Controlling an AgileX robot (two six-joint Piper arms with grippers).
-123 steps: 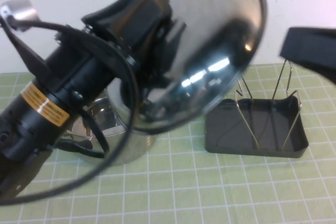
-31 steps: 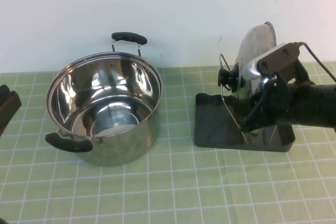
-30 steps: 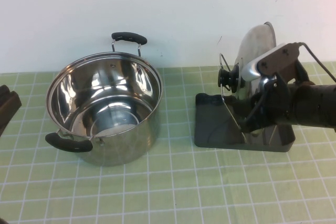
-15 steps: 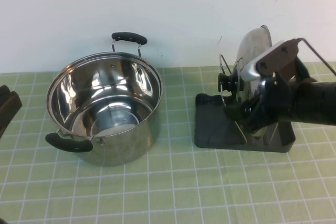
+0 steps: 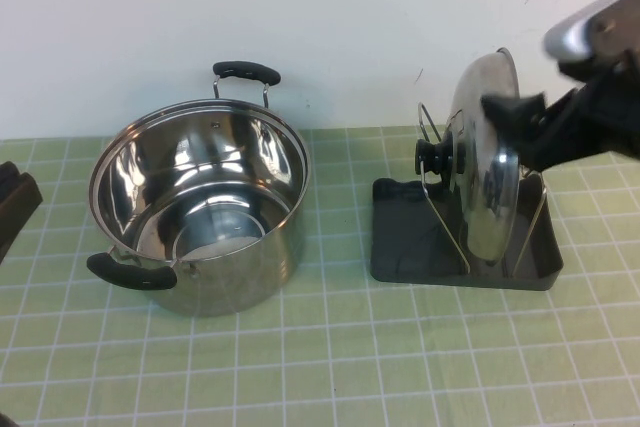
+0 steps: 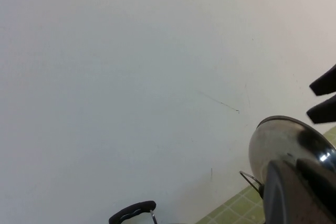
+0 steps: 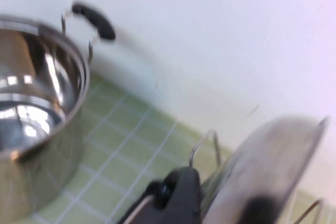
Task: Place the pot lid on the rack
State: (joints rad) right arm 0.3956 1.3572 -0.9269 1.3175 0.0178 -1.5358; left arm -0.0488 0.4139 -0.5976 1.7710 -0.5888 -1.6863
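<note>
The shiny steel pot lid (image 5: 487,172) stands on edge in the rack (image 5: 400,247), leaning between its wire loops, with its black knob (image 5: 436,155) facing the pot. The lid also shows in the left wrist view (image 6: 281,140) and the right wrist view (image 7: 268,166). My right gripper (image 5: 520,112) is raised beside the lid's upper rim. Its two black fingers (image 6: 321,97) stand apart and hold nothing. My left gripper (image 5: 15,202) is at the table's far left edge, away from everything.
The deep steel pot (image 5: 195,212) with two black handles stands at centre left on the green grid mat (image 5: 330,367). It also shows in the right wrist view (image 7: 31,108). A white wall runs close behind the pot and rack.
My right gripper has let go of the lid and risen up and to the right. The lid stays in the rack. Four seconds ago my left gripper held the lid up high.
</note>
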